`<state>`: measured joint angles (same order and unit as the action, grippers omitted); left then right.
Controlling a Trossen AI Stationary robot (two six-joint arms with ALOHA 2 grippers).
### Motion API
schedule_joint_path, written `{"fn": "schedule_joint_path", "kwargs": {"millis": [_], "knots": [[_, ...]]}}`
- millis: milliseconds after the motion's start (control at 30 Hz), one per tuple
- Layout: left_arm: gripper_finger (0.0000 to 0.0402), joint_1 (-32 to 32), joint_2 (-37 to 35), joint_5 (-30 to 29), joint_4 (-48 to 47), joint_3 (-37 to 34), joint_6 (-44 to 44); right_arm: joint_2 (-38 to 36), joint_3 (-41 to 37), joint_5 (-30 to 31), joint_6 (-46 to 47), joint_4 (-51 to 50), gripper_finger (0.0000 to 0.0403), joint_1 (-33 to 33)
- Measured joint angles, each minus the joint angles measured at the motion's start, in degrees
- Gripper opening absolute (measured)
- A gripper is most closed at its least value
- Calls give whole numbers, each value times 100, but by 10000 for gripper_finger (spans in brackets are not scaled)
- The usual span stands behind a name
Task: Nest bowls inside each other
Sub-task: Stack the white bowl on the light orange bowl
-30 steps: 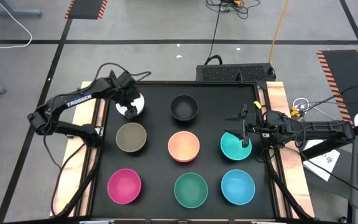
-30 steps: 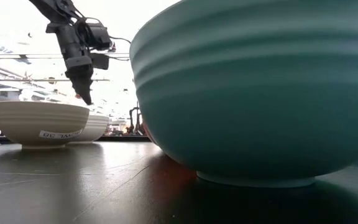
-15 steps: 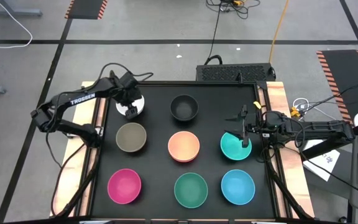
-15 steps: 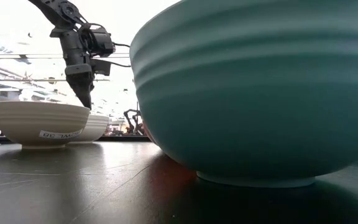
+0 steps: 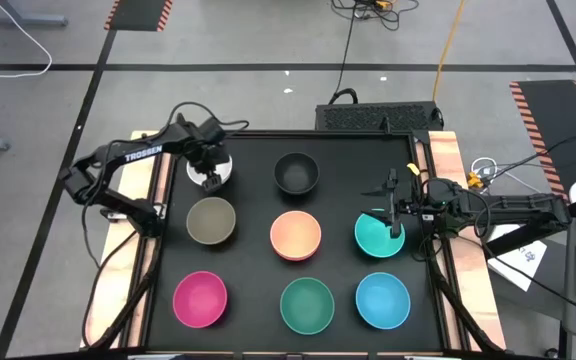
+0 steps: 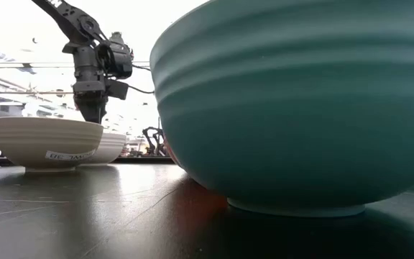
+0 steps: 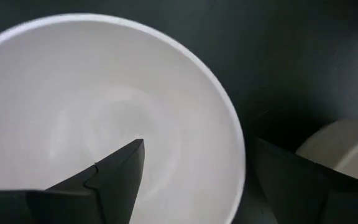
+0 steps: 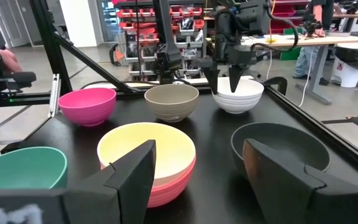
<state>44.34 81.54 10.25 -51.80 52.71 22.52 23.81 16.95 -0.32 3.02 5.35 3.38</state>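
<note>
Left gripper (image 5: 209,180) is straddling the white bowl's (image 5: 220,167) rim at the surface's far left corner, fingers open; right gripper (image 5: 393,216) is hovering over the teal bowl (image 5: 373,238), fingers apart, gripping nothing

Table (image 5: 253,290): black surface, with light wood-toned side rails.

Bowls, high view:
- white bowl (image 5: 220,168), plain.
- black bowl (image 5: 296,173), dark charcoal inside.
- olive-tan bowl (image 5: 211,220), dull and uniform.
- peach bowl (image 5: 296,234); in the right wrist view the inside reads pale yellow over a red outer bowl (image 8: 169,186).
- teal bowl (image 5: 373,236), bright.
- magenta bowl (image 5: 200,298).
- green bowl (image 5: 307,305), deep sea-green; faint horizontal ribbing shows in the low view.
- blue bowl (image 5: 383,299), sky-toned.

Left pincer (image 5: 209,180): dark. Arm is black with white lettering.

Right pincer (image 5: 396,216): dark.

Floor (image 5: 48,40): grey, with orange-and-black hazard-striped patches.
</note>
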Motion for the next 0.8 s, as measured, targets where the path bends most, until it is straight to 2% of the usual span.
{"fn": "schedule_joint_path", "kwargs": {"millis": [367, 467, 600, 800], "knots": [[298, 0, 251, -9, 393, 0, 94, -1, 0, 0, -21, -1, 236, 0], [280, 0, 251, -29, 390, 0, 106, -2, 0, 0, -21, -1, 236, 0], [216, 0, 251, -29, 392, 0, 189, 0, 0, 0, -21, -1, 236, 0], [61, -47, 251, -236, 371, 0, 501, -1, 0, 0, -5, -1, 236, 0]]}}
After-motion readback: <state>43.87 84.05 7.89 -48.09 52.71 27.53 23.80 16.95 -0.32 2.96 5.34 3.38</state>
